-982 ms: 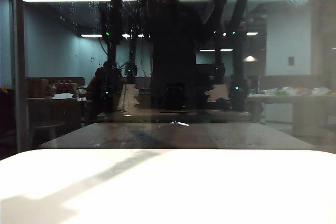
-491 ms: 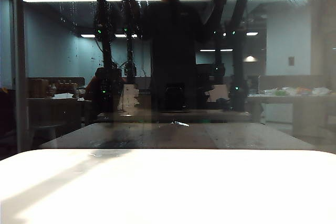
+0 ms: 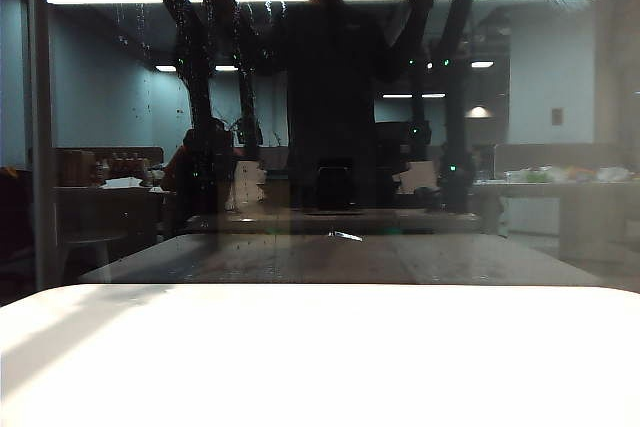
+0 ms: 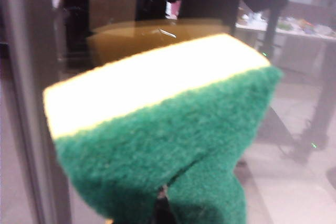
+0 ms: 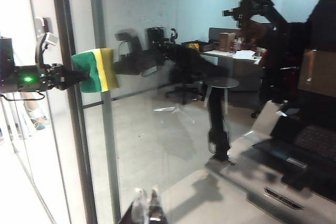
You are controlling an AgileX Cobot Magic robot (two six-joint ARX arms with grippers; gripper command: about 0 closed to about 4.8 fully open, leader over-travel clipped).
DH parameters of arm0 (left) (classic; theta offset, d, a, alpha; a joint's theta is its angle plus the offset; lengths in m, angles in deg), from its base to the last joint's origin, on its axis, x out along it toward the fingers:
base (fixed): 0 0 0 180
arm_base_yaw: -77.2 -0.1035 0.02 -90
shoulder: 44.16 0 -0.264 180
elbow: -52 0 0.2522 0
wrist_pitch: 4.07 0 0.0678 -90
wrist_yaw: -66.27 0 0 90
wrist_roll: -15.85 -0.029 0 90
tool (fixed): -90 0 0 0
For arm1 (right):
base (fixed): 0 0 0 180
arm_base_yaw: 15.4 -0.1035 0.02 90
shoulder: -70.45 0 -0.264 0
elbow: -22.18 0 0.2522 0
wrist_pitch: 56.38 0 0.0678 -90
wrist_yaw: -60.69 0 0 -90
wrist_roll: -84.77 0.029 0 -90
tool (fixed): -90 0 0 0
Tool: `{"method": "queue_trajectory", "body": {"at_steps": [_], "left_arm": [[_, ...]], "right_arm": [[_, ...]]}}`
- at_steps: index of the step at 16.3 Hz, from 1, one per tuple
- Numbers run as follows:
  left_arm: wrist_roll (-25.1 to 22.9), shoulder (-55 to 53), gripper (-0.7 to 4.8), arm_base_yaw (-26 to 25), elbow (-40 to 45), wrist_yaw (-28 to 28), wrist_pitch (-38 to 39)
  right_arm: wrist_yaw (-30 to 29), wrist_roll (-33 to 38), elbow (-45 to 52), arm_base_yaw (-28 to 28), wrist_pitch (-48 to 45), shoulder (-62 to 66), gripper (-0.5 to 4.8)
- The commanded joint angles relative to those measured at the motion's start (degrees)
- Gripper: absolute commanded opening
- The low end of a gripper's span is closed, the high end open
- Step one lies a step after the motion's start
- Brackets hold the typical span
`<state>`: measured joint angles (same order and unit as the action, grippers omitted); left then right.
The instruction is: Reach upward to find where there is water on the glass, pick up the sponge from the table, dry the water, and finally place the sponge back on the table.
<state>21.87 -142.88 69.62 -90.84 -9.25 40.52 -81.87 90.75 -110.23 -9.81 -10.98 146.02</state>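
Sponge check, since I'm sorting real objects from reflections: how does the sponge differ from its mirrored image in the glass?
The sponge looks bright, with yellow foam and a green scouring layer; its image looks dim, brownish yellow. The sponge is pinched by the left gripper; the image lies flat in the glass. Both share a blocky outline.

You see the sponge's (image 4: 157, 129) fuzzy, rough green scouring layer over smooth yellow foam, the glossy, mirror-like glass (image 3: 560, 147) in matt grey metal, and the smooth white table (image 3: 400, 357).

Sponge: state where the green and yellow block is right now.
The rectangular green-and-yellow foam sponge is off the white table, clamped in the left pincer and held up with its yellow face against the dark glass pane, beside the grey metal upright.
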Motion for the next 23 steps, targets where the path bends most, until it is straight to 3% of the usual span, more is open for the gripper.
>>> {"method": "queue_trajectory", "body": {"at_steps": [1, 5, 11, 16, 19, 23], "left_arm": [[0.0, 0.8, -0.05, 0.0, -0.2, 4.9, 1.2], [0.0, 3.3, -0.06, 2.9, -0.2, 14.1, 3.5], [-4.3, 13.2, -0.05, 5.9, 1.0, 14.7, 11.8], [-6.8, 26.6, -0.06, 6.0, 15.9, 12.4, 12.4], [-7.9, 34.3, -0.06, 10.0, 28.9, 11.0, 12.4], [-9.1, 40.2, -0.05, 14.3, 38.1, 9.1, 13.1]], "right_arm": [[-0.1, 0.0, -0.2, 0.0, -0.4, -0.2, -0.06], [-0.1, 0.0, -0.2, 0.0, -0.4, -0.3, -0.06], [3.9, 0.0, -0.2, 0.0, 0.4, -1.5, -0.06], [5.3, -0.1, 0.7, 0.0, 3.6, -2.1, -0.06], [8.1, -3.8, 4.6, 0.0, 6.0, -5.9, -0.06], [13.9, -9.0, 14.2, -3.7, 9.7, -14.2, -0.06]]}}
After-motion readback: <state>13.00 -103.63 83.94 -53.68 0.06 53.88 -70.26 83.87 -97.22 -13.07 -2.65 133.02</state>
